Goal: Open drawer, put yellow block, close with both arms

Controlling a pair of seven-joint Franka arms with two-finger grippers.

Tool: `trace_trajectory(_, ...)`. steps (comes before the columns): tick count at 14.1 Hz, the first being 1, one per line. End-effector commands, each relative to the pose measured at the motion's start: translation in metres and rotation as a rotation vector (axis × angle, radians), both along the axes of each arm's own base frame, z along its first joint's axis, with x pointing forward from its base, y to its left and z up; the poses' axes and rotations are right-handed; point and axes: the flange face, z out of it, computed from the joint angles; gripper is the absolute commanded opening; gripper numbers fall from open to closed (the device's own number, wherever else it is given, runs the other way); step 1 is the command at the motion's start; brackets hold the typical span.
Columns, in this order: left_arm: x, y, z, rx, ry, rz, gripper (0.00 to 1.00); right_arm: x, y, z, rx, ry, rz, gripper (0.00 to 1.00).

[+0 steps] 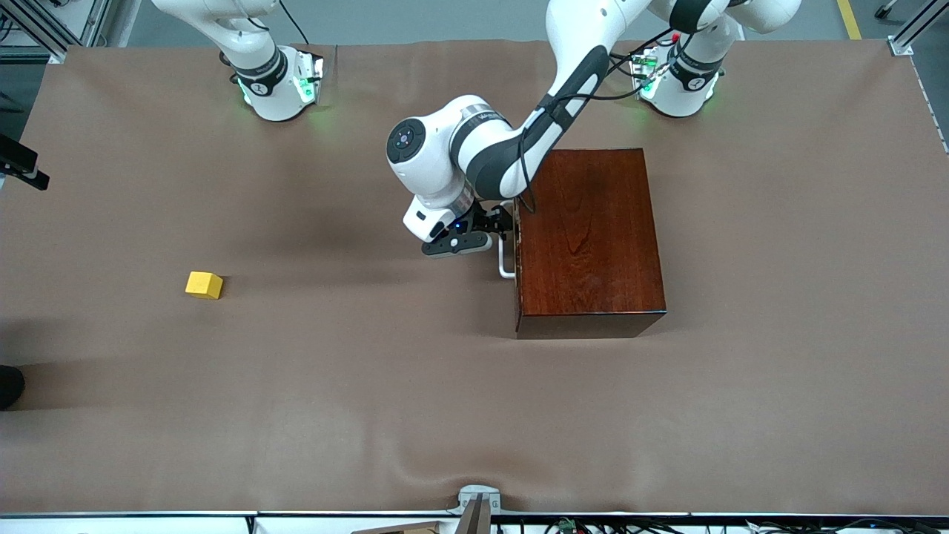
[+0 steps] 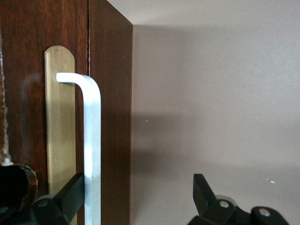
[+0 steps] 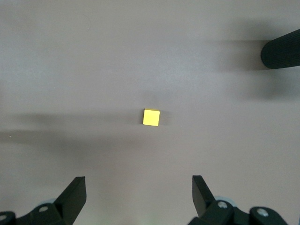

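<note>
At the box's handle end, the left gripper (image 1: 495, 228) sits level with the white handle (image 1: 506, 259) of the drawer (image 2: 61, 131), which is fully shut in its mahogany box (image 1: 588, 239). The left wrist view shows the jaws spread wide. One finger (image 2: 70, 194) lies against the bar on the drawer-front side, between the bar and the brass-coloured plate; the other finger (image 2: 202, 194) stands well clear of the bar over bare table. The bar therefore lies at one edge of the jaw gap, not centred. Its long axis runs straight up through that view, across the line on which the jaws close, so closing should pinch it squarely. Judgement: the opening pull depends on this grip, and the left arm is the one placed for it.

The box is glossy reddish-brown with visible grain, and no gap shows along the drawer front.

The right gripper (image 3: 138, 201) is mostly out of the front view. Its own wrist view shows it high above the table cloth (image 1: 371, 386), jaws fully apart and empty. The yellow block (image 1: 204, 285) lies on the cloth directly below, ahead of the jaw gap and roughly on its centre line, edges nearly square to the fingers. It rests toward the right arm's end of the table, well apart from the box, so the right arm is nearer to it. The block is a small plain yellow cube, narrower than the open jaws.
</note>
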Motion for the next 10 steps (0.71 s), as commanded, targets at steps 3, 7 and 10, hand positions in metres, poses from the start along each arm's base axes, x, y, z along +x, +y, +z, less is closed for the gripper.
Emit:
trace_trajectory(3, -0.005, -0.022, -0.006, -0.076, -0.046, 0.040, 1.00, 0.000, -0.003, 0.003, 0.012, 0.001, -0.005, 1.00)
trace_trajectory(7, -0.012, -0.035, -0.010, -0.135, -0.052, 0.061, 1.00, 0.000, -0.003, 0.003, 0.014, 0.002, -0.005, 1.00)
trace_trajectory(10, -0.012, -0.045, -0.011, -0.200, -0.073, 0.088, 1.00, 0.000, -0.003, 0.003, 0.014, 0.002, -0.005, 1.00)
